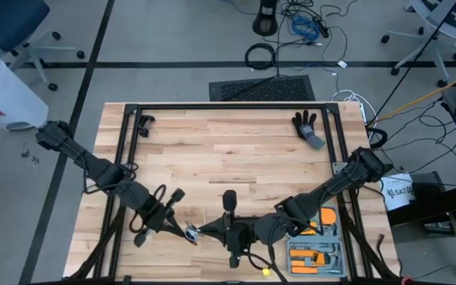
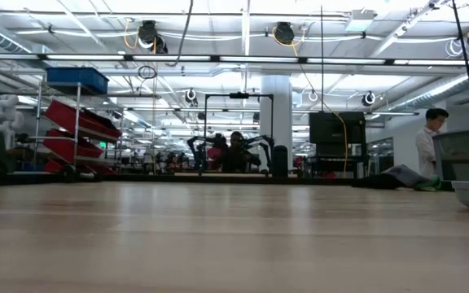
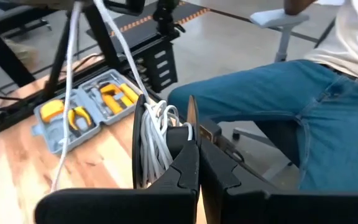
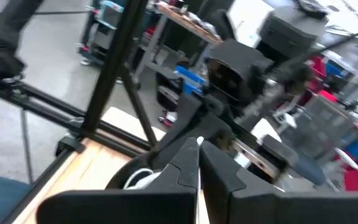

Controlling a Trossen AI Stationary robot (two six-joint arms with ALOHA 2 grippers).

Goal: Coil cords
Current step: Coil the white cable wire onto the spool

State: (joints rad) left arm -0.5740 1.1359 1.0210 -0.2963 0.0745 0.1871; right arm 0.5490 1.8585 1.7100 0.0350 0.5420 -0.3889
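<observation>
Left wrist view: my left gripper (image 3: 197, 158) pinches the reel (image 3: 163, 140), cord (image 3: 155, 134) half wound; right gripper (image 1: 226, 233), pressed together at eleven o'clock, must feed more turns.

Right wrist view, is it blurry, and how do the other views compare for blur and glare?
Right wrist view: background smeared, worst on the other arm. Left wrist view: sharp on the reel and white cord. Low view: bright ceiling lights, soft sheen on the table. High view: even light, no glare.
</observation>
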